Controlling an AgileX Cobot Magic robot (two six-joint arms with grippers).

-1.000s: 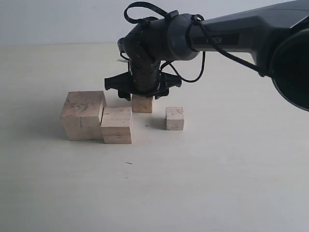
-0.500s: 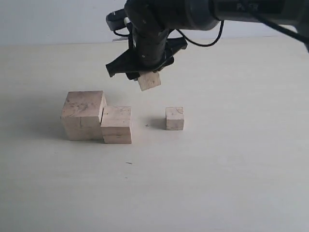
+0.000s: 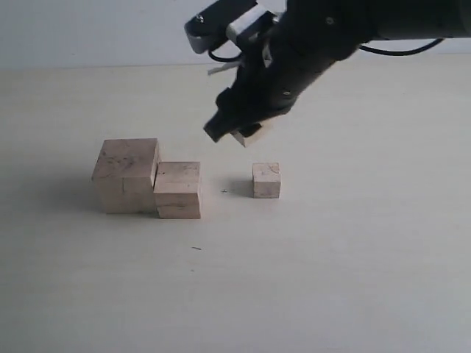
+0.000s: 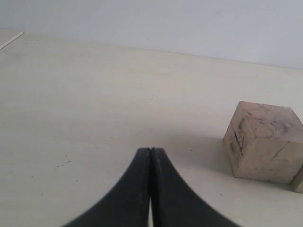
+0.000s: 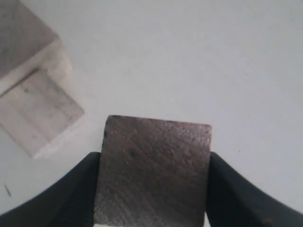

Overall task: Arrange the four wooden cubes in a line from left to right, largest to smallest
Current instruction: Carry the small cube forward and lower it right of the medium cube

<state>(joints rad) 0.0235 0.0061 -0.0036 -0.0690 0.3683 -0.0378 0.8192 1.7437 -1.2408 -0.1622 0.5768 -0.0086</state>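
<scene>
- Right gripper point(image 3: 239, 132) is clamped on the third cube point(image 5: 154, 165). It holds it clear of the worktop point(image 3: 353, 279), tilted, pads on two opposite faces.
- My read on the lift height: enough to clear the neighbours when it goes in.
- Biggest cube point(image 3: 126, 175) and second cube point(image 3: 178, 190) touch, left of the worktop's middle, so the row's left end looks done.
- Smallest cube point(image 3: 266, 180) stands apart to their right. The gap looks meant for the held one.
- The held cube hangs over that gap's right end, near the smallest.
- Left gripper point(image 4: 150, 156) is well above the worktop, off to the side of the cubes, tips pressed together, empty and apparently parked out of the way.
</scene>
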